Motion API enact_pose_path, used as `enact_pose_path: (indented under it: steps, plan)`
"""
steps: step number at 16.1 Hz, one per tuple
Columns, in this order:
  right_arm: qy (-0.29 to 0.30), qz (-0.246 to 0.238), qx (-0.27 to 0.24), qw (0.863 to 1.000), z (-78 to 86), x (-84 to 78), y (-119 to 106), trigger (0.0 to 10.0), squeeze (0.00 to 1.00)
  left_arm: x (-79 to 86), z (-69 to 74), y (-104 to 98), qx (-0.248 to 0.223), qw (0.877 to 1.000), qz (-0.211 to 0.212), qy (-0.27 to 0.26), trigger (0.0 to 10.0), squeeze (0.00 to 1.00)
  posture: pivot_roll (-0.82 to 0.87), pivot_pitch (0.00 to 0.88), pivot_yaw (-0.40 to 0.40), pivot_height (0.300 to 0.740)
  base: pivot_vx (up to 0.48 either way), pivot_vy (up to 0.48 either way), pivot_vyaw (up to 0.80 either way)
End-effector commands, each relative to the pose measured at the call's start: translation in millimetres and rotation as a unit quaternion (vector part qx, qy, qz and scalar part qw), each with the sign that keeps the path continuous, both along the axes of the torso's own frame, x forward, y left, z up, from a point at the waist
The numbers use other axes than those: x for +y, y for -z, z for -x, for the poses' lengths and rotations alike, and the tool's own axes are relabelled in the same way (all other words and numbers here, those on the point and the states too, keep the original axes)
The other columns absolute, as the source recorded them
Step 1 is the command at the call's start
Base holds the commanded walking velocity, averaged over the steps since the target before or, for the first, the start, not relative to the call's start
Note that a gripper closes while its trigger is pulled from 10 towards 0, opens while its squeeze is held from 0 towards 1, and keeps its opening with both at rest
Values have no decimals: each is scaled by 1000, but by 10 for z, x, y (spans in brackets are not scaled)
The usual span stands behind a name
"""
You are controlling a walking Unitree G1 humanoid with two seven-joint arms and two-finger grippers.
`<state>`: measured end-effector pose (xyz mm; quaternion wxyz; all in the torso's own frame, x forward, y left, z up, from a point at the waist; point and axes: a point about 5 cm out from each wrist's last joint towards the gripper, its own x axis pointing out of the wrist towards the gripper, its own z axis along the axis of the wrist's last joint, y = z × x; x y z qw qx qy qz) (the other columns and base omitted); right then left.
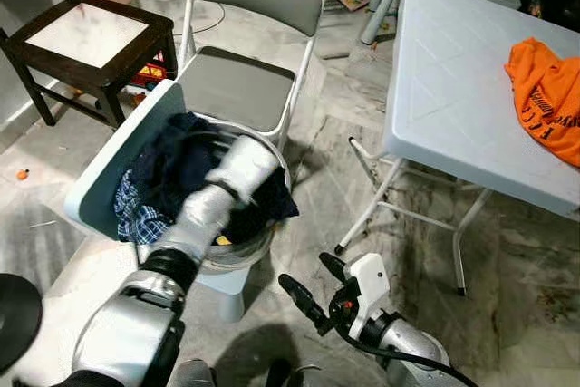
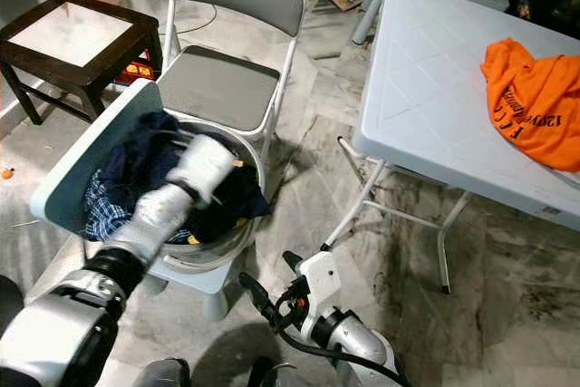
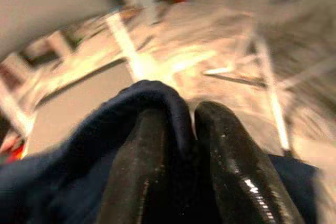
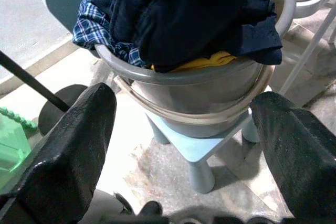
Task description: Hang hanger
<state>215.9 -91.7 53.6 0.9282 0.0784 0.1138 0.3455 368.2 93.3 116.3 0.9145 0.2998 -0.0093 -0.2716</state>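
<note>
Fingers (image 3: 236, 166) of the left gripper (image 3: 191, 145) are pinching dark blue cloth (image 3: 152, 98) in the bucket (image 4: 210, 103), which is sitting on a small stool (image 4: 202, 150). No hanger is showing among the clothes. Soft and limp, the cloth is likely to sag and drag neighbours; a bunched fold suits gripping. Right gripper (image 1: 313, 287) is hovering spread over the floor (image 1: 362, 160).

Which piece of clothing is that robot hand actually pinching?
The dark navy cloth in the bucket, pinched by the left hand; the checked cloth beside it lies untouched.
</note>
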Motion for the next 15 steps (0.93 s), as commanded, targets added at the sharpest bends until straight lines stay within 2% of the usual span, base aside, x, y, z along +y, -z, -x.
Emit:
enact_pose_path:
  steps: [1, 2, 3, 4, 7, 8, 9, 10, 12, 13, 14, 15]
  plan:
    - [13, 6, 1, 1000, 12, -55, -1, 10000, 0, -183, 65, 49, 5, 997, -36, 66, 0, 0, 210, 175, -161, 740, 0, 0, 0]
    - [15, 6, 1, 1000, 15, -49, 2, 10000, 0, -245, 109, 83, -6, 993, -67, 99, 0, 0, 209, 175, -161, 740, 0, 0, 0]
    - [16, 7, 1, 1000, 15, -40, 4, 10000, 0, -314, 177, 141, -23, 981, -120, 148, 0, 0, 207, 176, -166, 740, 0, 0, 0]
    - [19, 8, 1, 1000, 13, -33, 8, 10000, 0, -343, 215, 188, -23, 977, -133, 164, 0, 0, 207, 176, -169, 740, 0, 0, 0]
    - [21, 10, 1, 1000, 12, -42, 12, 10000, 0, -243, 192, 178, -42, 985, -113, 126, 0, 0, 211, 181, -178, 740, 0, 0, 0]
    - [20, 11, 2, 1000, 13, -43, 13, 10000, 0, -188, 179, 176, -46, 987, -106, 108, 1922, 0, 215, 182, -182, 740, 0, 0, 0]
    - [17, 12, 2, 1000, 6, -34, 13, 10000, 0, -117, 163, 162, -58, 989, -105, 91, 10000, 0, 215, 182, -182, 740, 0, 0, 0]
    - [12, 12, 3, 1000, -1, -24, 13, 10000, 0, 10, 121, 122, -68, 992, -90, 54, 10000, 0, 231, 187, -194, 740, 0, 0, 0]
    - [7, 13, 2, 1000, -13, -16, 11, 10000, 0, 220, 65, 122, -59, 994, -96, -1, 10000, 0, 235, 188, -196, 740, 0, 0, 0]
    - [5, 13, 2, 1000, -19, -16, 10, 10000, 0, 428, 38, 141, -42, 994, -88, -58, 10000, 0, 242, 193, -201, 740, 0, 0, 0]
    - [4, 13, 2, 1000, -20, -18, 11, 10000, 0, 472, 45, 147, -38, 994, -77, -65, 10000, 714, 246, 193, -203, 740, 0, 0, 0]
    - [3, 13, 3, 1000, -20, -19, 12, 10000, 0, 538, 56, 148, -38, 994, -62, -78, 10000, 1000, 246, 193, -203, 740, 0, 0, 0]
